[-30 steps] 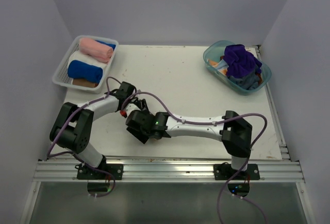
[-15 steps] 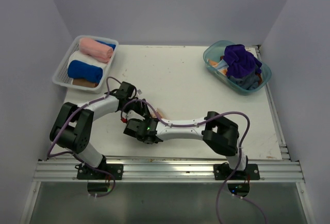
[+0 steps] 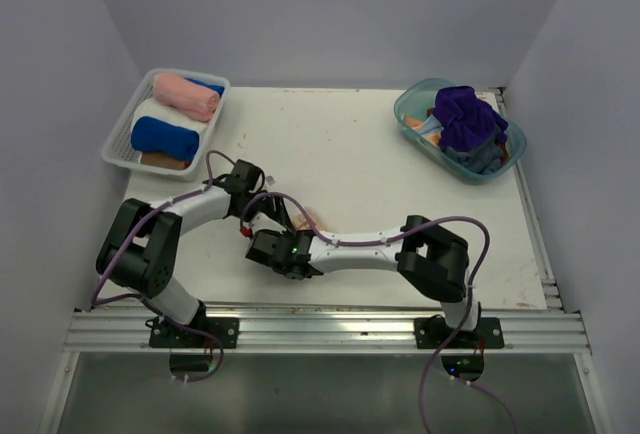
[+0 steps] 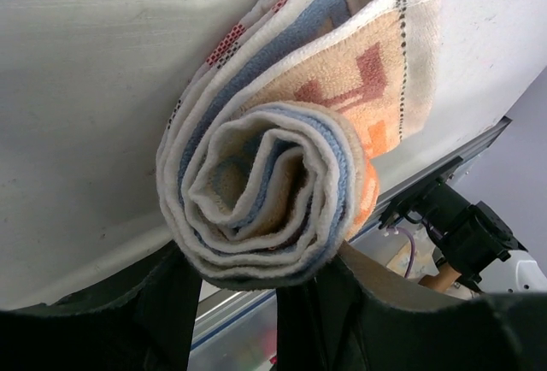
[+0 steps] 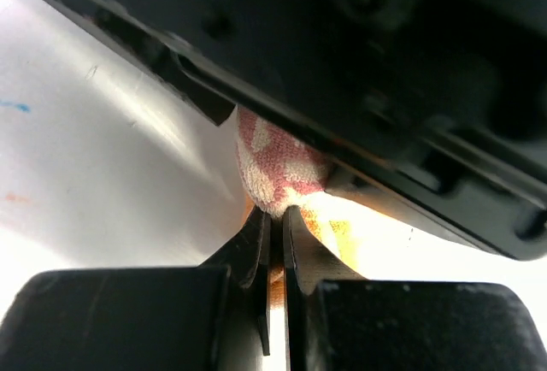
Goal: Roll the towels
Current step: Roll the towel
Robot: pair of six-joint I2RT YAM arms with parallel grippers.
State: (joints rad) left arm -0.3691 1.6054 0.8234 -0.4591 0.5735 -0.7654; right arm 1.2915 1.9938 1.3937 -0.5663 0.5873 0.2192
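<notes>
Gripping a rolled printed towel [image 4: 273, 174] between its 2 fingers [image 4: 175, 298], the left pincer [image 4: 244, 290] holds the roll at the near middle of the tabletop [image 3: 350, 154]. The towel is cream with light-blue and orange bands and red marks. Its end shows a tight spiral, and a loose flap trails off the roll onto the surface.

The right arm folds across from the right, so the right pincer [image 5: 273, 217] sits just beside the left one. Its jaws are pressed nearly together, with their tips touching the red-and-cream underside of the same towel. A sliver of orange shows in the slit between them, and I cannot tell whether cloth is nipped there.

At the far left, a white mesh basket [image 3: 112, 139] holds 5 towels: a pink towel [image 3: 186, 96], a white towel [image 3: 160, 114], a tan towel and 2 blue towels [image 3: 165, 138]. At the far right, a teal tub [image 3: 410, 119] holds a heap topped by a purple towel [image 3: 468, 114].
</notes>
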